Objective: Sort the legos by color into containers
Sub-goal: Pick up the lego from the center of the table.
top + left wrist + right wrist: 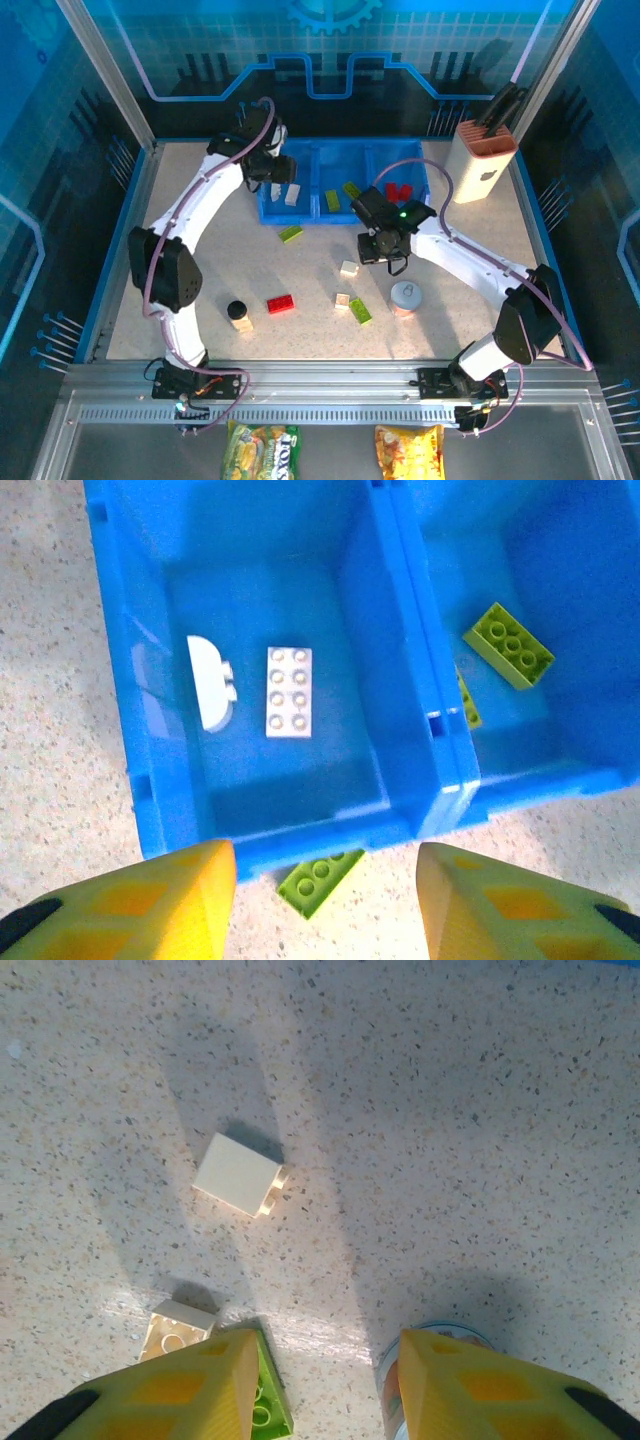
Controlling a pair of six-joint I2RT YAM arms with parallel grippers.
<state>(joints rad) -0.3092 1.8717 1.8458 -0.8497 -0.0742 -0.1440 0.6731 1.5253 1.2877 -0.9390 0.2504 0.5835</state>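
Observation:
The blue tray [310,220] has three compartments. White legos [289,692] lie in the left one, green legos [508,646] in the middle one and red legos [398,191] in the right one. My left gripper [325,865] hangs open and empty over the left compartment's near wall, above a green lego [318,880] that lies on the table against the tray. Over the table's middle, my right gripper [330,1350] is open and empty. A white lego [238,1174] lies ahead of it, with another white lego [178,1328] and a green lego [268,1400] by its left finger.
A silver-topped can [440,1345] stands by my right finger. A red lego [280,303] and a black-lidded jar [236,310] sit at the front left. The cream knife block [482,160] stands at the back right. Raised blue edges line the table's sides and back.

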